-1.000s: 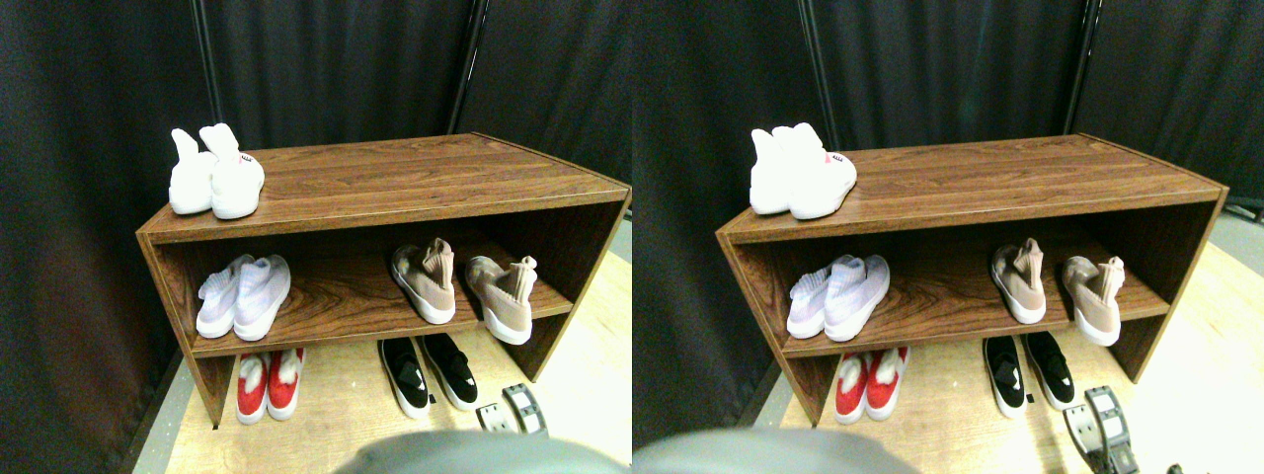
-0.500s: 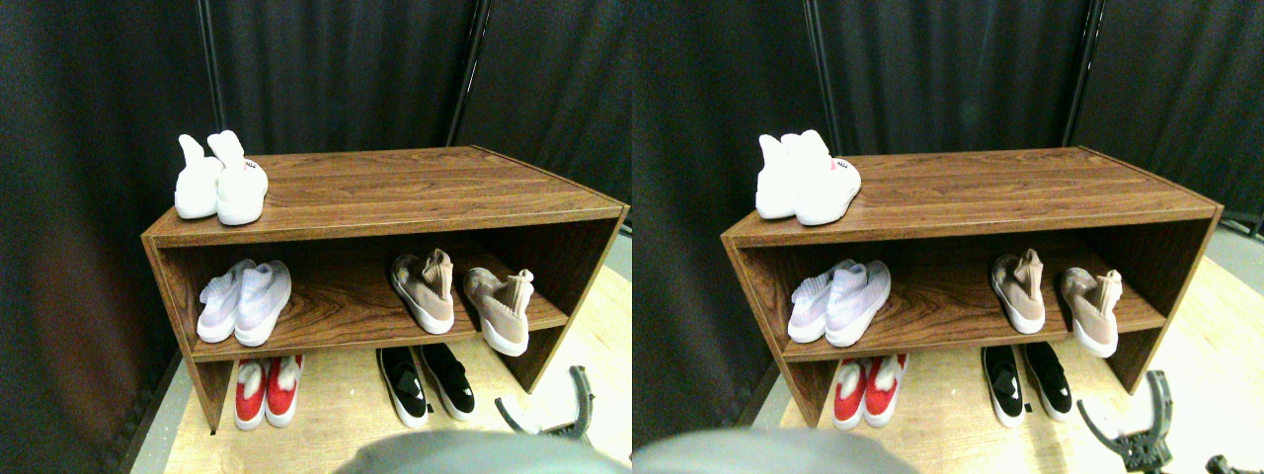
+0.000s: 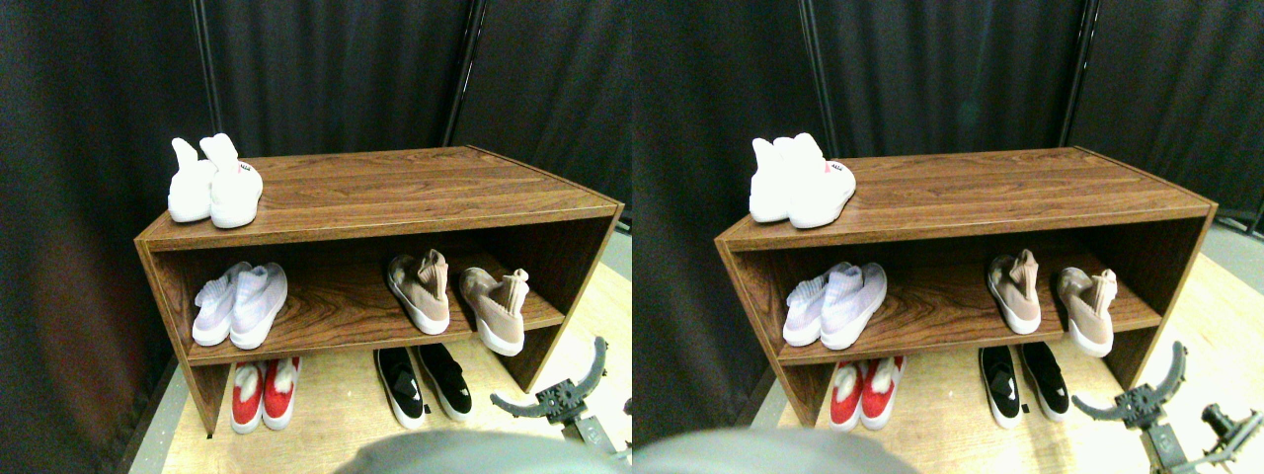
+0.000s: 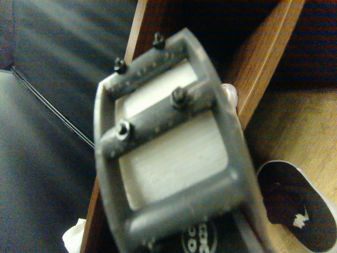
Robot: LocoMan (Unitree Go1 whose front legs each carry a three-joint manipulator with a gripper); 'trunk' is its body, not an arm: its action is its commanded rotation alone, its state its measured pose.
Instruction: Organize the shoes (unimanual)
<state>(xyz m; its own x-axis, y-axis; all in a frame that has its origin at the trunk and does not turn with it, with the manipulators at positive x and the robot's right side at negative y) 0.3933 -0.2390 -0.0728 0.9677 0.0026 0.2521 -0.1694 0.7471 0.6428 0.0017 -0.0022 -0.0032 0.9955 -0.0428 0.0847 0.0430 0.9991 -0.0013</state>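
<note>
The shoes, a beige-tan knit pair with white soles, stand on the right part of the middle shelf. The left shoe (image 3: 420, 291) points its toe to the front right. The right shoe (image 3: 497, 311) stands a gap away from it, and its white toe hangs a little over the shelf's front edge. My right gripper (image 3: 549, 375) hovers over the floor in front of the shelf's right end, below the right shoe and apart from it. It is open and nothing is between its fingers. In the wrist view the dark jaw frame fills the middle.
The wooden shoe shelf (image 3: 395, 183) carries a white high-collared pair (image 3: 212, 183) on its top left. A pale lilac pair (image 3: 240, 304) sits on the middle shelf's left. On the floor below are a red pair (image 3: 262, 393) and a black pair (image 3: 425, 380) (image 4: 297, 211). Black curtains hang behind.
My right gripper has turned at the lower right, and its jaws now show spread wide. The camera has shifted slightly. The shoes have not moved.
</note>
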